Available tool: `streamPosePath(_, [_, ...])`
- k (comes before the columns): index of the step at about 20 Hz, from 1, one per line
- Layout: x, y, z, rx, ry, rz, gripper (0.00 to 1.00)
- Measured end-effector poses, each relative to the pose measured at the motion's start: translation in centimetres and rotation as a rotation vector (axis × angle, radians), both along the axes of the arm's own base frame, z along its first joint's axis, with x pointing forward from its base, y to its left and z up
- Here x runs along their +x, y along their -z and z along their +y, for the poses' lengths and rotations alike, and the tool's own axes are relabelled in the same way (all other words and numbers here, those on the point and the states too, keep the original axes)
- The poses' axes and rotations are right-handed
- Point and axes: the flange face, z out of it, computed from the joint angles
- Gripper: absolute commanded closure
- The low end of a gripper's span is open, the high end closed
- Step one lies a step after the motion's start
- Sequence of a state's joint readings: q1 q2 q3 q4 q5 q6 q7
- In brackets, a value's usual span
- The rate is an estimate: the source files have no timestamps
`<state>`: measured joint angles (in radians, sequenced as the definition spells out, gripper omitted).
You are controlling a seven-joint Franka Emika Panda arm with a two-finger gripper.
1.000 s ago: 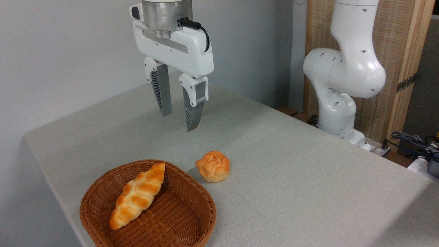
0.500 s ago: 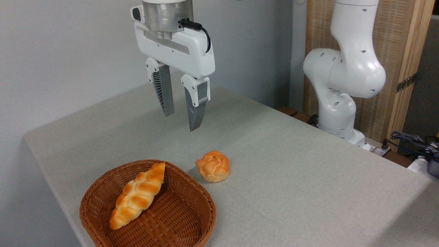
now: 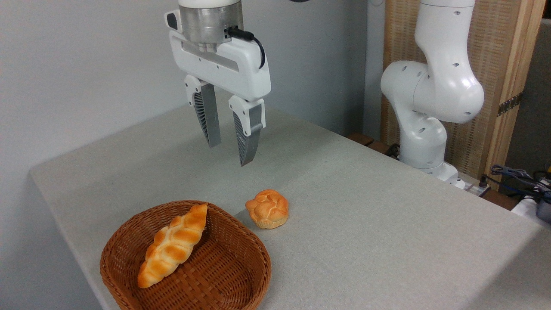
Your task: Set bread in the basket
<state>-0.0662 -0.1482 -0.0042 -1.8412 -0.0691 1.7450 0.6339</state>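
Note:
The bread (image 3: 267,208), a small round golden-orange bun with a knotted top, sits on the grey table just right of the basket's rim. The basket (image 3: 241,275), shallow brown wicker, stands near the table's front left corner. My gripper (image 3: 229,155) hangs in the air above and a little to the left of the bun, well clear of it. Its two grey ribbed fingers (image 3: 248,144) point down with a gap between them and nothing held, so it is open.
A long braided golden loaf (image 3: 173,245) lies inside the basket on its left side. The arm's white base (image 3: 426,137) stands at the table's far right edge. Cables and gear (image 3: 523,181) lie off the right edge. Bare grey tabletop (image 3: 366,224) stretches right of the bun.
The gripper has hardly moved. The bun, the loaf and the basket have not moved.

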Motion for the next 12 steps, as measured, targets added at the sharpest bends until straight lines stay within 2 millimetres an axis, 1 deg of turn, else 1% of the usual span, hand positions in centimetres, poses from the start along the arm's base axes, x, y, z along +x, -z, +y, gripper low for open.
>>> streamPosePath(2, [0.0, 1.2, 0.0, 0.002, 0.000, 0.023, 0.00])
streamPosePath(5, [-0.3, 4.4, 0.0, 0.005, -0.001, 0.071, 0.00])
streamPosePath(8, [-0.6, 6.6, -0.1, 0.008, 0.006, 0.101, 0.00])
streamPosePath(9, [-0.9, 7.7, -0.2, 0.010, 0.025, 0.121, 0.00])
streamPosePath(10, [-1.0, 8.3, -0.2, 0.011, 0.038, 0.132, 0.00])
streamPosePath(12, [-1.7, 10.5, -0.3, 0.011, 0.091, 0.175, 0.00])
